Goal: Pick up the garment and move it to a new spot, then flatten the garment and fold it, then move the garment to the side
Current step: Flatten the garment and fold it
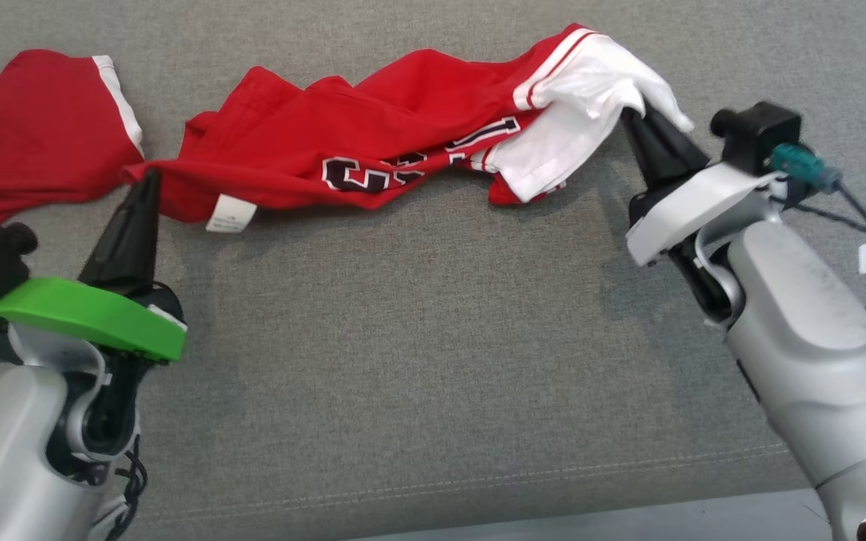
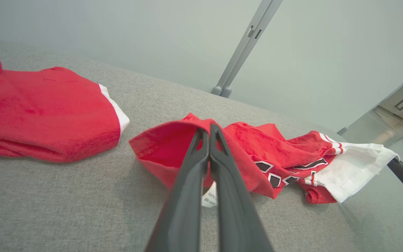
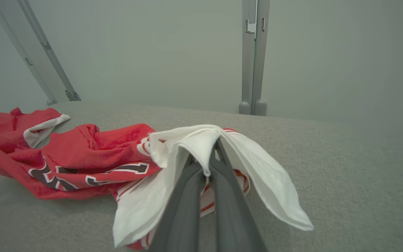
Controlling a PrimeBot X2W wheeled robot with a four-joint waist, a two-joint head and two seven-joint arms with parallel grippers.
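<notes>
Now pinching garment [image 1: 373, 143] at both ends, stretched left-right: left gripper [image 1: 149, 179] on red corner, right gripper [image 1: 634, 119] on white.

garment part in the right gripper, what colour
White panel with a red-striped seam; head view shows it best.

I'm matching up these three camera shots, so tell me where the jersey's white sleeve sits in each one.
Head view: upper right, the white sleeve bunched over the tip of the right tool.
Left wrist view: right side, about middle height.
Right wrist view: centre foreground.
Shared landmark: the black lettering on the red jersey, right beside the sleeve.
</notes>
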